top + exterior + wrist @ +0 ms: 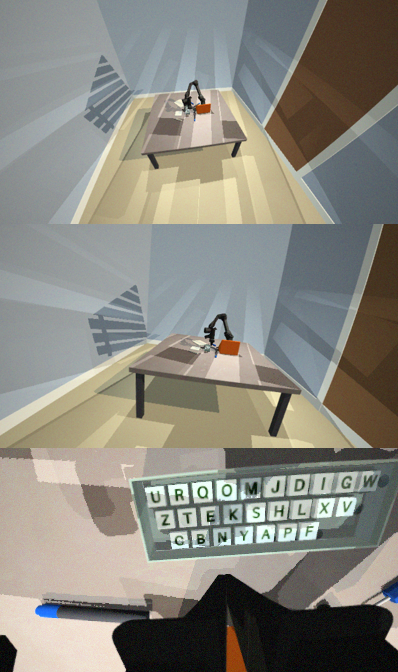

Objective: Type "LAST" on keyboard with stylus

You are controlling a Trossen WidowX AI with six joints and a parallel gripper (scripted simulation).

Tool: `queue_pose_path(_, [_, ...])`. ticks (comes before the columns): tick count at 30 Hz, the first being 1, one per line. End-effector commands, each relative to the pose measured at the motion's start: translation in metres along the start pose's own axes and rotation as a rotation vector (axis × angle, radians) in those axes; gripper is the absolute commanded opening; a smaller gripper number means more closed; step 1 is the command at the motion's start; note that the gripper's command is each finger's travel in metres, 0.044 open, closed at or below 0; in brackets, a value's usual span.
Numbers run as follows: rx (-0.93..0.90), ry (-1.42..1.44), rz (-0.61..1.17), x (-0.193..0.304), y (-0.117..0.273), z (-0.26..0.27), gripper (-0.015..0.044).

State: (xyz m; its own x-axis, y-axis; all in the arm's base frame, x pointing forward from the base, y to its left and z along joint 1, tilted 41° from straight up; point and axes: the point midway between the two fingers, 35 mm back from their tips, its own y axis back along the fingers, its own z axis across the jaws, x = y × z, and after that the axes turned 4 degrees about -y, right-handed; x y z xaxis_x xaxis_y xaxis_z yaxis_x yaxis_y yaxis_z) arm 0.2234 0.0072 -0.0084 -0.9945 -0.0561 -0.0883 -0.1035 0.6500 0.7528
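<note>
The keyboard (260, 551) (187, 112) (207, 348) is a translucent grey-green tray with pale letter keys in three rows. L (301, 509) and S (256, 513) are in the middle row, A (266, 534) in the bottom row, T (188, 517) in the middle row left. My gripper (224, 580) (212, 344) is shut, with nothing visible between its fingertips. In the wrist view they show just below the keyboard's lower edge. A dark stylus-like pen (100, 613) with a blue end lies on the desk at left in the wrist view; its right end is near my finger.
An orange box (203, 109) (229, 347) stands right of the keyboard; a sliver shows between my fingers in the wrist view. Another blue object (393, 590) is at the right edge. A pale pad (178, 113) (195, 349) lies left of the keyboard on the table (210, 131).
</note>
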Motion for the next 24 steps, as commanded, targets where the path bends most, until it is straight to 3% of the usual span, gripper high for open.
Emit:
queue_pose_path(1, [-0.019, -0.019, -0.026, -0.0052, 0.043, 0.0013, 0.0])
queue_pose_path(14, [-0.009, -0.008, -0.022, -0.0036, 0.0391, 0.0007, 0.0])
queue_pose_path(18, [-0.009, -0.008, -0.022, -0.0037, 0.0391, 0.0007, 0.0105])
queue_pose_path(22, [-0.009, -0.008, -0.022, -0.0036, 0.0391, 0.0007, 0.0])
queue_pose_path(24, [-0.009, -0.008, -0.022, -0.0036, 0.0391, 0.0007, 0.0])
